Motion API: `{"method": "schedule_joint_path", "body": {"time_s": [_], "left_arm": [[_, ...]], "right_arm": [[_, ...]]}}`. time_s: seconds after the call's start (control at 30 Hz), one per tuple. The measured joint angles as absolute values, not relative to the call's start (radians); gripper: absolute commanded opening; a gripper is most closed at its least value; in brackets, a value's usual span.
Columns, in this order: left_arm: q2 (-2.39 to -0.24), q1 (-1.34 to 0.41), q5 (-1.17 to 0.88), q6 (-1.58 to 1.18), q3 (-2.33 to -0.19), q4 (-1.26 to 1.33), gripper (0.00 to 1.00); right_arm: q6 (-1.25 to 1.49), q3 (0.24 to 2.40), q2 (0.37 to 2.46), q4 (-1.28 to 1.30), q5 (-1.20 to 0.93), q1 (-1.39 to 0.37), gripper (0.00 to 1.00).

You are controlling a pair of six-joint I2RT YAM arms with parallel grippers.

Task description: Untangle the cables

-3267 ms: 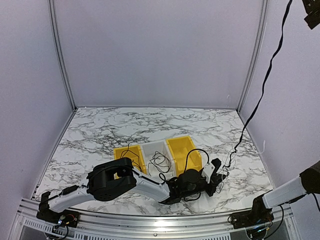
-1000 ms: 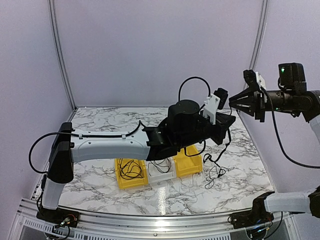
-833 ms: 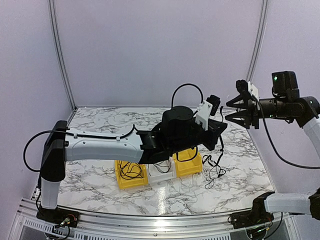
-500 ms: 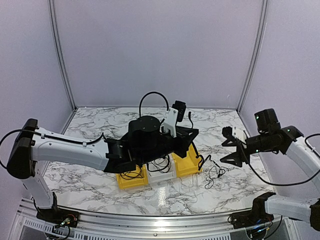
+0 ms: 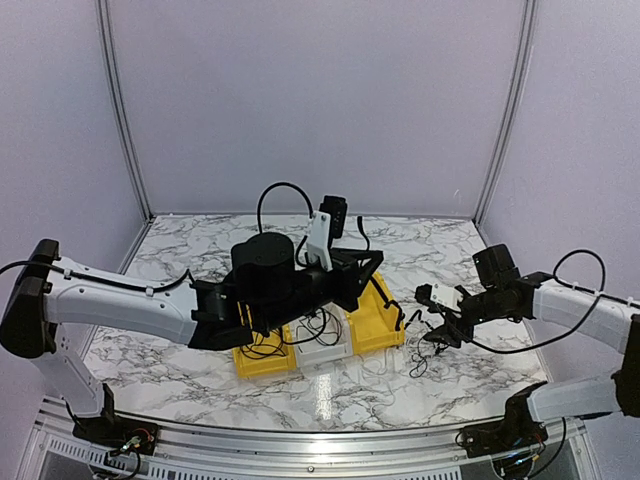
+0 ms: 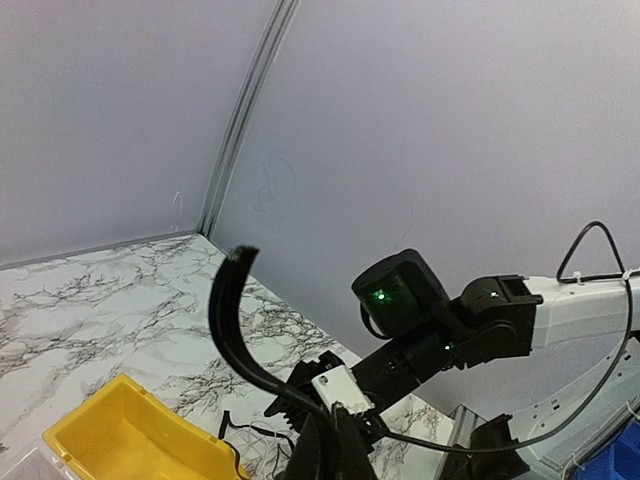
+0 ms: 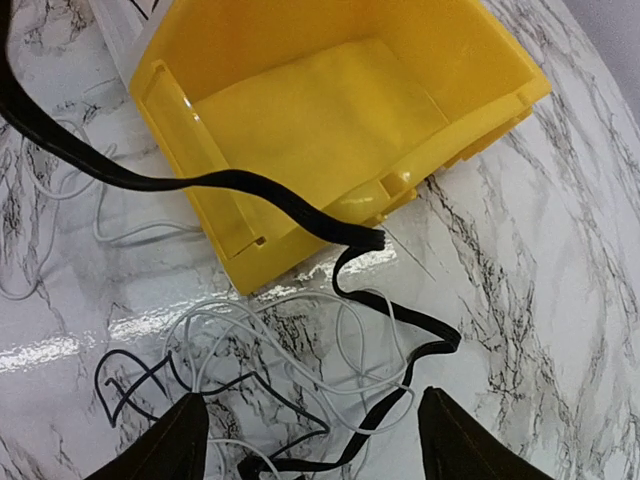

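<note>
Your right gripper (image 7: 312,400) is wide open, its jaws either side of the cables (image 7: 300,345) tangled on the table (image 7: 520,300) beside the bin (image 7: 330,110). Your left gripper (image 6: 325,450) is closed, apparently pinching a black cable (image 6: 228,330).

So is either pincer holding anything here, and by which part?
The left pincer is shut on a flat black cable near one end. The right pincer, open, holds nothing.

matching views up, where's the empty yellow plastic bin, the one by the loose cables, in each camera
Top external: empty yellow plastic bin, just right of centre.
Left wrist: bottom left corner.
Right wrist: fills the top.
Shared landmark: grey-veined white marble tabletop under it.
</note>
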State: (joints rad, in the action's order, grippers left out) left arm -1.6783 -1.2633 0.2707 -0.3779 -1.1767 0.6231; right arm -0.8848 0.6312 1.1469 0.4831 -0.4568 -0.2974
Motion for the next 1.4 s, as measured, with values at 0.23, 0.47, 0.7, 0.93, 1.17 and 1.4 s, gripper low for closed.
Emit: {"method": "schedule_joint_path", "body": {"time_s": [0.23,0.47,0.7,0.93,1.17,1.4], "left_arm": [[-1.653,-1.263,0.27,-0.356,-1.185,0.624,0.0],[-1.653,-1.263,0.263,-0.297,-1.301,0.601,0.0],[-1.653,-1.263,0.259,-0.213,-1.472,0.522,0.0],[-1.618,-1.264,0.288,-0.039,-1.637,0.386,0.0],[-1.489,-1.275,0.351,0.12,-1.696,0.3,0.0],[-1.359,-1.283,0.417,0.233,-1.768,0.288,0.0]], "right_arm": [[-0.902,0.636,1.316,0.375,-0.434,-0.299,0.61],[-0.948,0.651,1.449,0.34,-0.427,-0.3,0.07],[-0.962,0.653,1.454,0.342,-0.419,-0.3,0.0],[-0.99,0.623,1.394,0.351,-0.411,-0.252,0.0],[-1.017,0.595,1.382,0.356,-0.41,-0.196,0.0],[-1.022,0.577,1.387,0.36,-0.377,-0.173,0.0]]}}
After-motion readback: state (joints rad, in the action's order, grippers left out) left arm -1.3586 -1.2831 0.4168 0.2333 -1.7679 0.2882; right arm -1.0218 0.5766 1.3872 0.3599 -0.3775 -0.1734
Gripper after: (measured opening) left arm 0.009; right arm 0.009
